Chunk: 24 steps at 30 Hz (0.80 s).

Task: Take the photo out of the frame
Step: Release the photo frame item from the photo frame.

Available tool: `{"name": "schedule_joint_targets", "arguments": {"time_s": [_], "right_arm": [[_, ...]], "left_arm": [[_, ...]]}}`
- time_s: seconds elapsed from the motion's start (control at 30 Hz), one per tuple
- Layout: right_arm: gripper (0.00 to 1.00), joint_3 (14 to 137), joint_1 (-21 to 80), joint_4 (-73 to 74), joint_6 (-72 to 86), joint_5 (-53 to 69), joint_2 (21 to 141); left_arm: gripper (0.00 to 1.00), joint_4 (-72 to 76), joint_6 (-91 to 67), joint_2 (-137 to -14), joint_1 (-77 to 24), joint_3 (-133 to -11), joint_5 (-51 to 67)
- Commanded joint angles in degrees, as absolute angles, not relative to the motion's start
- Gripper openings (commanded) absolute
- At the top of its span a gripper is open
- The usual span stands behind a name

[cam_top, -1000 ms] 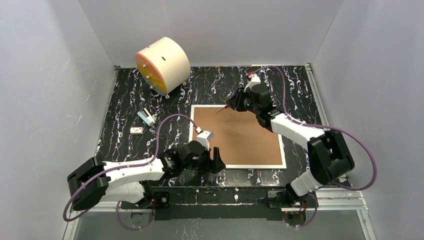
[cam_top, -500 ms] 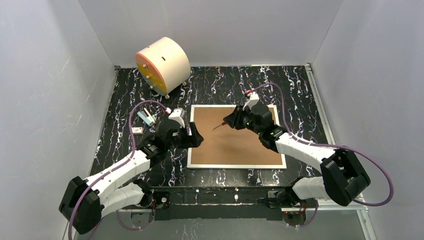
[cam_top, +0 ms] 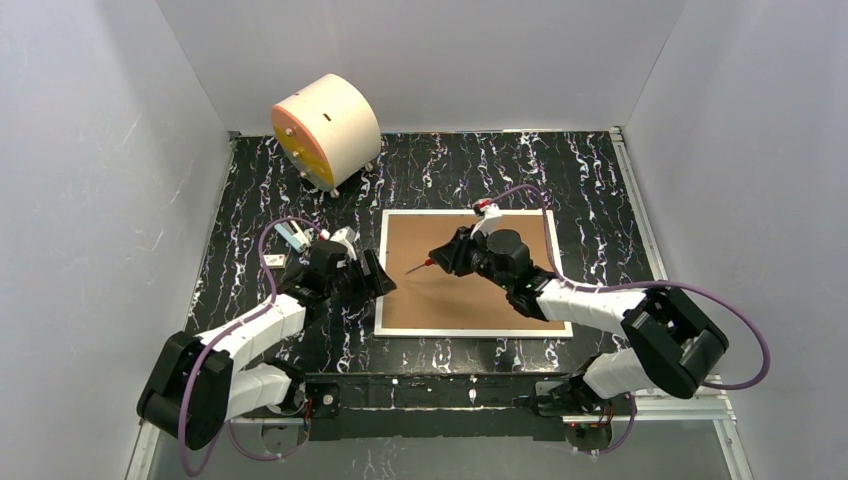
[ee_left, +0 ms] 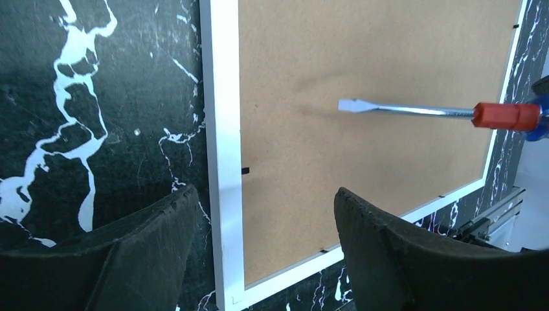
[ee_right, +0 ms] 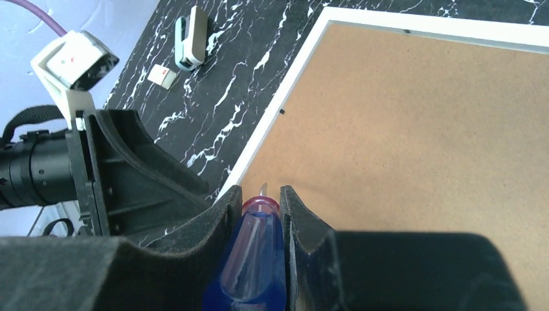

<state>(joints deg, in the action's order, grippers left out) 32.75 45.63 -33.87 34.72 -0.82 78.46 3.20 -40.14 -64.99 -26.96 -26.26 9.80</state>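
Observation:
The frame (cam_top: 470,330) lies face down on the black marble table, its brown back panel (cam_top: 450,300) facing up. The photo is hidden under that panel. My left gripper (cam_top: 378,277) is open and straddles the frame's white left rim (ee_left: 221,129) close to the near-left corner, with nothing between its fingers (ee_left: 265,194). My right gripper (cam_top: 447,258) is shut on the blue handle of a screwdriver (ee_right: 252,259). The screwdriver's shaft (ee_left: 414,111) hovers over the back panel (ee_left: 362,52), and its flat tip points toward the left rim.
A cream cylinder with an orange face (cam_top: 323,130) stands at the far left. A small teal-and-white object (cam_top: 292,236) and a small white piece (cam_top: 272,260) lie left of the frame. Small black tabs (ee_left: 245,171) sit along the panel's edge.
The left gripper went from the frame's near edge round to its left rim. The right gripper carried the screwdriver from the far edge across the panel toward the near edge.

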Motion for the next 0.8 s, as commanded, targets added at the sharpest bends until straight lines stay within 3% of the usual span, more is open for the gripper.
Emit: {"name": "schedule_joint_targets", "arguments": {"time_s": [0.0, 0.33, 0.77], "right_arm": [[0.01, 31.4, 47.9, -43.2, 33.5, -3.1, 81.1], [0.01, 25.2, 52.7, -47.4, 26.5, -3.9, 82.5], [0.06, 18.7, 59.9, -39.0, 22.3, -4.5, 79.6]], "left_arm": [[0.75, 8.1, -42.4, -65.5, -26.4, -23.9, 11.9], [0.75, 8.0, -41.9, -66.6, -26.3, -24.0, 11.0], [0.75, 8.0, -41.5, -67.1, -26.3, -24.1, 10.4]]}}
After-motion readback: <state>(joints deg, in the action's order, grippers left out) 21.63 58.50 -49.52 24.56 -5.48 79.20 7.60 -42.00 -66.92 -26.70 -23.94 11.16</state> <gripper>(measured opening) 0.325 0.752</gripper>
